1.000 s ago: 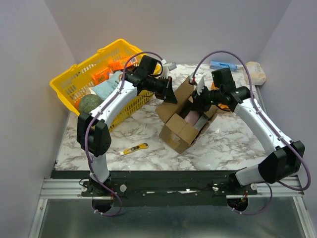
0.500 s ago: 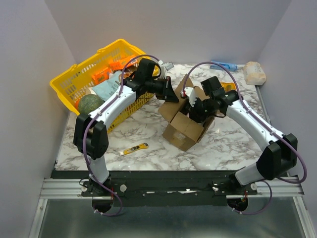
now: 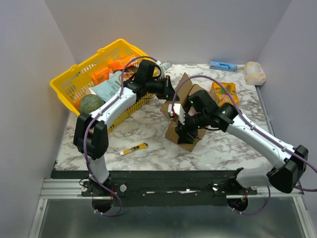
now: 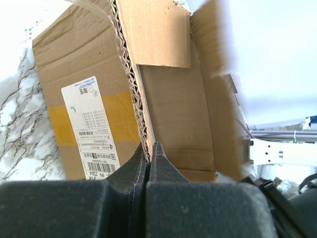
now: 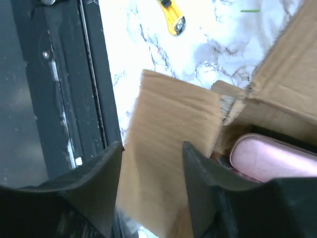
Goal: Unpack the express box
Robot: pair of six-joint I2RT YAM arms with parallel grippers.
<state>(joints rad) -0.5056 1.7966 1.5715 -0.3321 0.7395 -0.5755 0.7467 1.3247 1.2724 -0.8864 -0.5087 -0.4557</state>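
Swinging round to near side of brown corrugated cardboard express box (image 4: 168,99) on white marble surface (image 3: 138,129), right fingers (image 5: 94,183) now spread, empty, over near flap (image 5: 168,148). Left fingers (image 4: 136,166) clenched on box's far-left flap (image 4: 153,29). Pink rounded item (image 5: 270,156) inside box: likely next out.

The left arm (image 3: 115,103) stretched forward and to the right, and the left tool (image 4: 150,149) was pinched shut on a flap edge of the box (image 4: 171,99). The right arm (image 3: 255,135) bent across to the left, the right tool (image 5: 152,148) tipped downward with its jaws apart, gripping nothing.
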